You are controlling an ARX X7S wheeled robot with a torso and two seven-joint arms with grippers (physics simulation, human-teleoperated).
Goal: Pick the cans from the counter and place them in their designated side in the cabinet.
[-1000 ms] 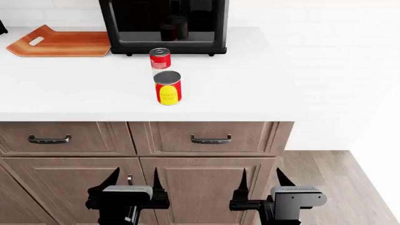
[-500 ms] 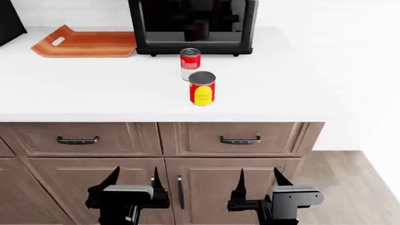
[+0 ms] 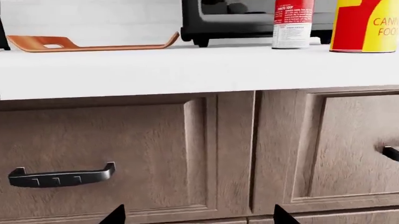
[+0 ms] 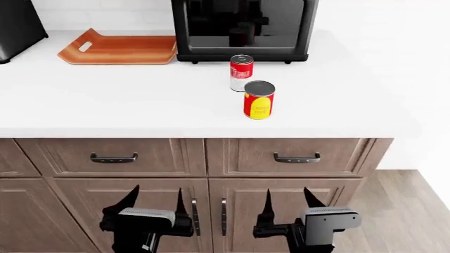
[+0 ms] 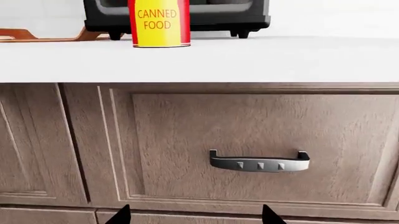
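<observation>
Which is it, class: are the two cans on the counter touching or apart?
Apart. The left wrist view shows bare background between the red and white can and the yellow-labelled can on the counter.

Two little tins stand on your white worktop.

You can see the small round red tin with the yellow label (image 4: 258,100) standing up straight, with its silver lid on top. The label says "CANNED FOOD". Just behind it, a bit to the left, stands the slimmer red and white tin (image 4: 241,73), also upright with a silver lid. The two tins are very close together; but they do not touch. Both sit on the broad flat white worktop (image 4: 105,100), toward its right half. Under the worktop you see brown wooden drawer fronts with dark handles.
</observation>
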